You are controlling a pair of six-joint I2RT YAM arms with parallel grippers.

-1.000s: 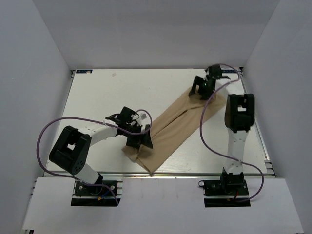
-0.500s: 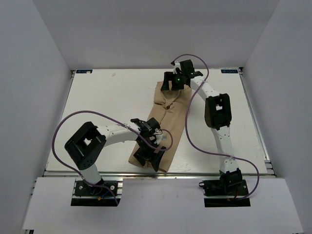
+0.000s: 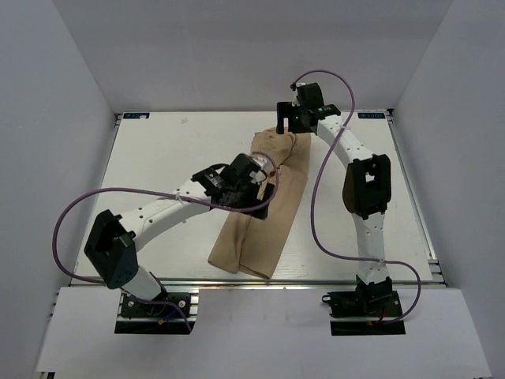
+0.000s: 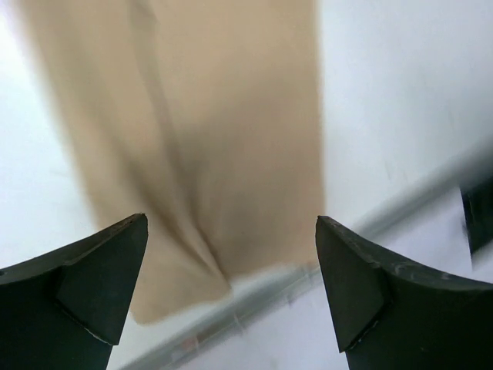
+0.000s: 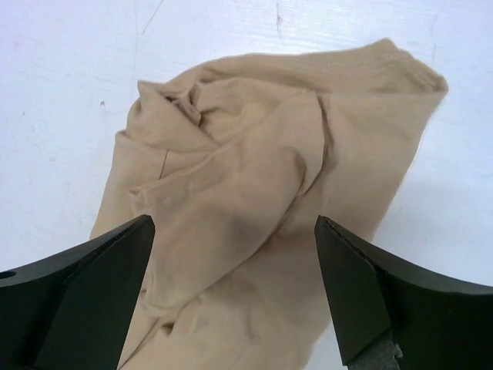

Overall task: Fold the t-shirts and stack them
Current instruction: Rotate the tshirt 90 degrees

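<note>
The tan t-shirt (image 3: 264, 213) lies as a long narrow strip running from the far middle of the table to its near edge. Its far end is bunched and wrinkled (image 5: 254, 193). My left gripper (image 3: 262, 188) hovers over the strip's middle, open, with nothing between its fingers; in the left wrist view the shirt's near end (image 4: 208, 139) lies flat ahead of the left gripper (image 4: 231, 231). My right gripper (image 3: 286, 122) hangs open above the bunched far end, and in the right wrist view the right gripper (image 5: 231, 231) holds nothing.
The white table (image 3: 166, 166) is walled in by grey panels on three sides. A metal rail (image 3: 331, 282) runs along the near edge, seen also as the table rail (image 4: 400, 208) beyond the shirt's end. Purple cables (image 3: 316, 213) loop off both arms.
The left arm has drawn back from the shirt's near end to above its middle. The right gripper shifted a little left and farther back. The shirt now lies free of both grippers.
</note>
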